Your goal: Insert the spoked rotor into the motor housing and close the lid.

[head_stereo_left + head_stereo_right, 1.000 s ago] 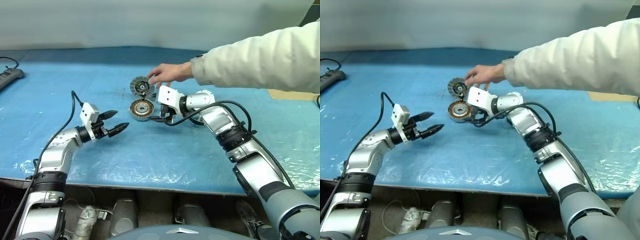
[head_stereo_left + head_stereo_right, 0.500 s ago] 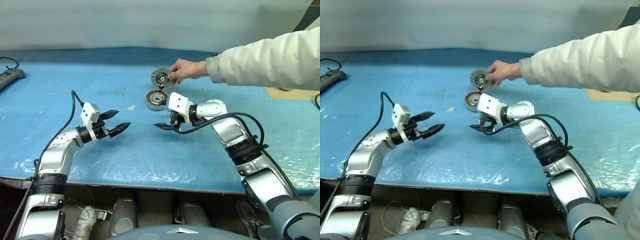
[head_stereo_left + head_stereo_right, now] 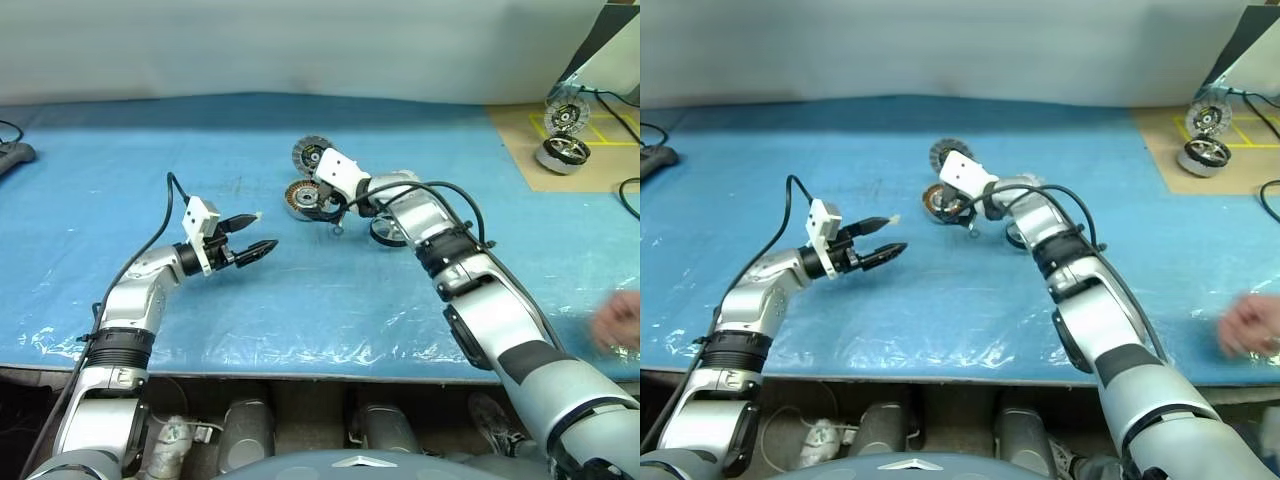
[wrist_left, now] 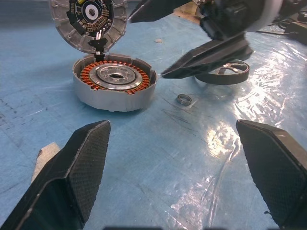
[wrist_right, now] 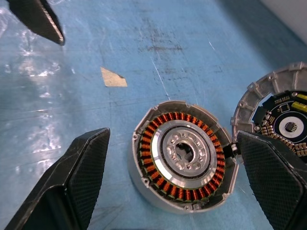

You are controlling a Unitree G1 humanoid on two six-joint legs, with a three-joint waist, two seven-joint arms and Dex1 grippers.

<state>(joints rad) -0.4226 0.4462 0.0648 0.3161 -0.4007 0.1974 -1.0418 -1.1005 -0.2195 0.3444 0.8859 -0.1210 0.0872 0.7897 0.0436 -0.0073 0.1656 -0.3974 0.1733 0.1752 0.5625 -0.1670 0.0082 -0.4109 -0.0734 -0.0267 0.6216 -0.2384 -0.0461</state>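
Left eye view: blue plastic-covered table (image 3: 300, 300) across the frame, both arms reaching over it. Right gripper (image 3: 322, 205) poised over the motor housing (image 3: 302, 197), fingers spread wide, holding nothing. Left gripper (image 3: 252, 236) hovering apart toward the robot's left, jaws wide as well, empty. Lid (image 3: 311, 155) standing tilted on edge just behind the housing, seemingly hinged to its rim, circuit face toward the camera. Spoked rotor (image 3: 388, 231) lying flat on the table just to the right of the housing, partly hidden behind the right forearm.

Step in hand, by judgement: approach, with no part yet gripped and the rotor not yet inserted. Next move likely a shift of the right gripper across to the rotor, a pinch on its dark rim, then a level descent into the cup with the shaft centred on the bore.

Housing contents: ring of copper windings (image 5: 158, 148) around a silver hub (image 5: 183, 153), centre open, no rotor inside. Small loose bearing ring (image 4: 183, 99) on the table between housing and rotor.
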